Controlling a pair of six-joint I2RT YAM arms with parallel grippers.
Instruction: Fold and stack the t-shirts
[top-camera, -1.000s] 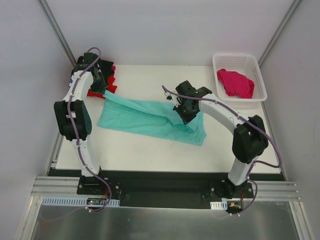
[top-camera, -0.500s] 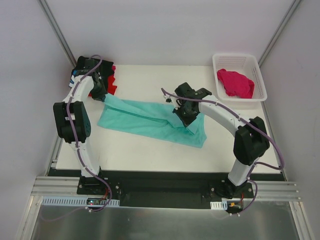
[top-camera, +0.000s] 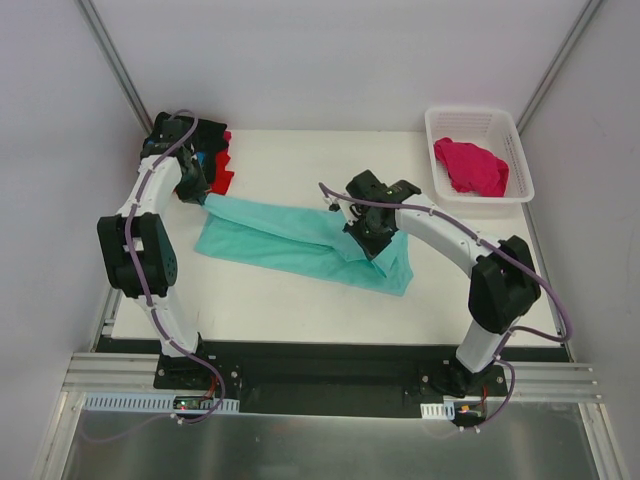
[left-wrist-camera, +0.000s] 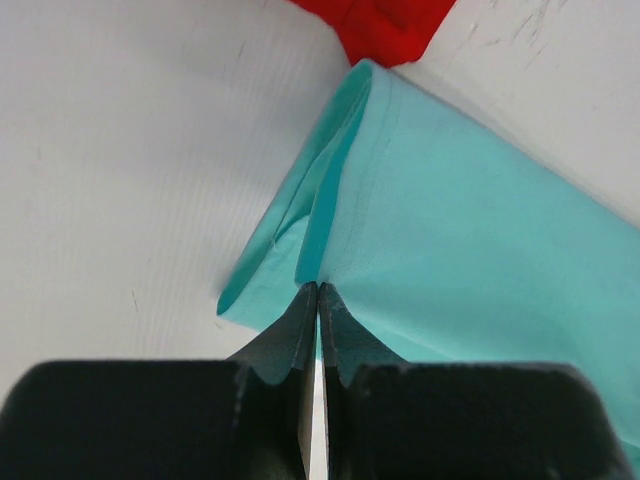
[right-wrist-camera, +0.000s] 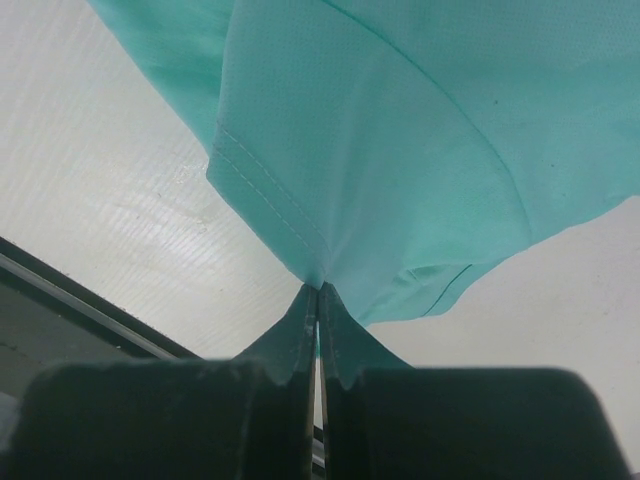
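At the table's (top-camera: 280, 300) far left corner lie the black shirt (top-camera: 211, 131) and red shirt (top-camera: 222, 181); just beside them the left gripper (left-wrist-camera: 317, 290) pinches one end of the teal shirt (top-camera: 290, 238). The teal shirt stretches across mid-table to the right gripper (right-wrist-camera: 318, 290), pressed shut on a fold of it. At far right the pink shirt (top-camera: 470, 166) lies in the basket (top-camera: 470, 112).

spread t-shirt (top-camera: 285, 240): we are seeing plain mint-teal
basket t-shirt (top-camera: 470, 166): we are seeing magenta-pink
corner t-shirt (top-camera: 220, 183): red
basket (top-camera: 480, 112): white lattice
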